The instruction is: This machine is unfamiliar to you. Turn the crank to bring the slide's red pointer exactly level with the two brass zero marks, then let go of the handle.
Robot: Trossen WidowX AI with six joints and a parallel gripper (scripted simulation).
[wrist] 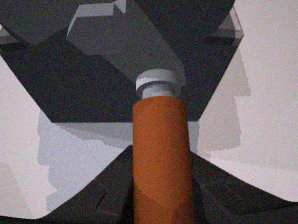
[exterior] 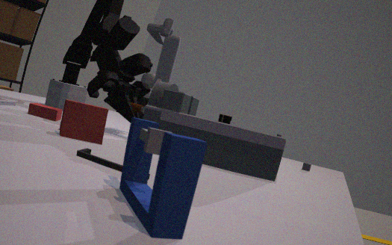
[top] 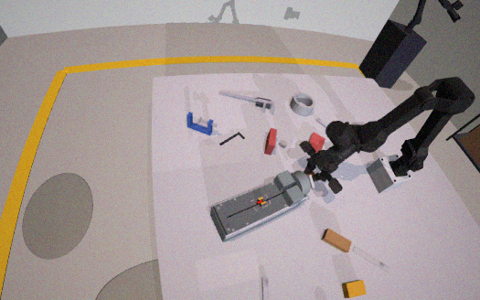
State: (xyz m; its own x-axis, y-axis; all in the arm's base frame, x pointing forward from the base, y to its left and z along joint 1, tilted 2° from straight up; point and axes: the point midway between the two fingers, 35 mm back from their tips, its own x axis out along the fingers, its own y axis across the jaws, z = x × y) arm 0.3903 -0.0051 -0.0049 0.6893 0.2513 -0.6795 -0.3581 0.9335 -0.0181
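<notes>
A grey slide machine (top: pixel 243 219) (exterior: pixel 240 149) lies at an angle on a white table (top: pixel 179 169) (exterior: pixel 53 179), its red pointer (top: pixel 260 201) beside small yellow-orange marks about midway along the slot, too small in the overhead view to tell whether they are exactly level. At the machine's arm-side end, the gripper (top: pixel 313 173) (wrist: pixel 153 155) of a black robot arm (top: pixel 385 133) (exterior: pixel 107 48) is closed around the orange handle (exterior: pixel 137 108) (wrist: pixel 161 145) of the crank, whose grey crank arm (wrist: pixel 125 45) slants away in the wrist view. Near the machine, a black hex key (top: pixel 238 133) (exterior: pixel 99 160), two red blocks (top: pixel 271 141) (exterior: pixel 84 121) and a wooden-handled tool (top: pixel 336 241) lie apart from it; farther off are a blue bracket (top: pixel 199 126) (exterior: pixel 176 183), a caliper (top: pixel 243 97), a grey ring (top: pixel 297 109) and a yellow block (top: pixel 354 289). The step in hand appears to be the fine turning of the crank, with the pointer judged close to its target. The next move calls for small, slow turns along the handle's circle, a check of the pointer against both marks, then opening the fingers and backing straight off without nudging the handle.
</notes>
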